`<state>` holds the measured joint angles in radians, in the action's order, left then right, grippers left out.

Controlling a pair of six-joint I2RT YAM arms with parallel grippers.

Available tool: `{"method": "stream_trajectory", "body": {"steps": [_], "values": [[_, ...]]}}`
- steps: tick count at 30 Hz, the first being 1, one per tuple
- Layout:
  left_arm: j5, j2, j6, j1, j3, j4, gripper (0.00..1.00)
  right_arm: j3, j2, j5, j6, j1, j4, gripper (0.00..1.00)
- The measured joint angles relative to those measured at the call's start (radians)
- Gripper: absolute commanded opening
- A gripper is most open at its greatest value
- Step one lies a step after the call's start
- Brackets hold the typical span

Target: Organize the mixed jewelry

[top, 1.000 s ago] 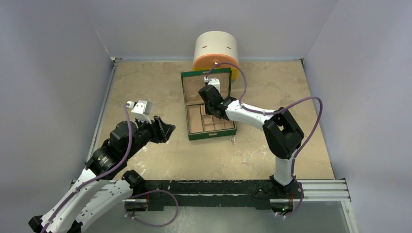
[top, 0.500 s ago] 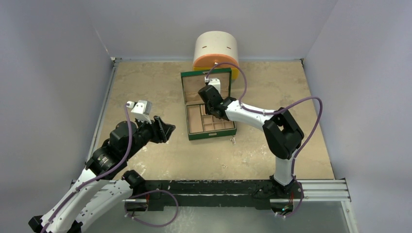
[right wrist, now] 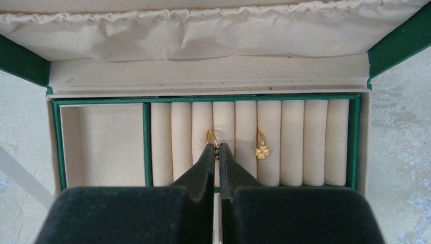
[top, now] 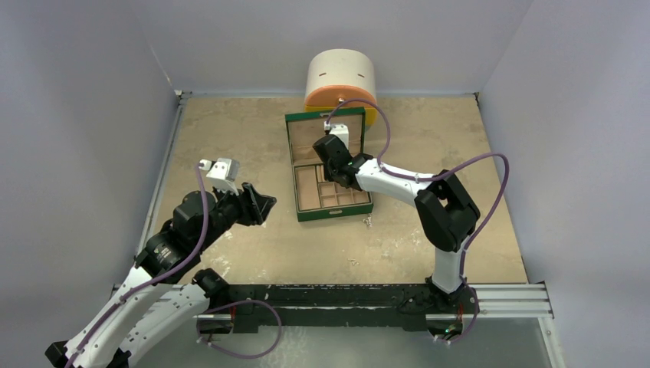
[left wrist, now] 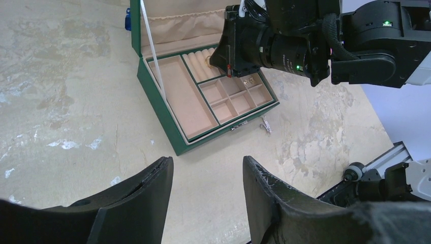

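1. While hanging over the far strip of the green box (right wrist: 386,46), nipping a gold ring (right wrist: 212,136) with the right gripper (right wrist: 215,148): fingers drawn almost together, just a thin slit between them, tips meeting the ring's lower edge.
2. Setting that ring into a groove between two of the cream ring rolls (right wrist: 292,142), a little left of the row's middle; looking seated, though impossible to tell how deep.
3. Passing a second ring (right wrist: 260,136), clover charm (right wrist: 262,151) dangling, parked two grooves further right.
4. Hovering with the left gripper (left wrist: 207,161) over the table (left wrist: 61,101), near and left of the box, fingers half open and holding nothing.
5. Spotting more to sort outside the box: a silvery piece (left wrist: 265,125) lying on the table just beside the near-right corner.
6. Reading this as the ring-placing step, with the sorting partway along at best.
7. Calling next, most likely, for parting those right fingers only slightly, lifting straight off without dragging the ring back out of its groove, then heading for the silvery piece, tiny and flat on the table, so demanding a careful, low pinch.
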<state>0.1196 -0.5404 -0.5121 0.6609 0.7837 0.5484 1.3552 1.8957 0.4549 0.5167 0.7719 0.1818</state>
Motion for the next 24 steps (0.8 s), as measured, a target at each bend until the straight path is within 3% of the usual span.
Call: {"method": "stream_trajectory", "body": {"steps": [24], "values": [[-0.002, -0.003, 0.0, -0.013, 0.0, 0.0, 0.52, -0.006, -0.012, 0.026, 0.007, 0.0, 0.013, 0.0]]}}
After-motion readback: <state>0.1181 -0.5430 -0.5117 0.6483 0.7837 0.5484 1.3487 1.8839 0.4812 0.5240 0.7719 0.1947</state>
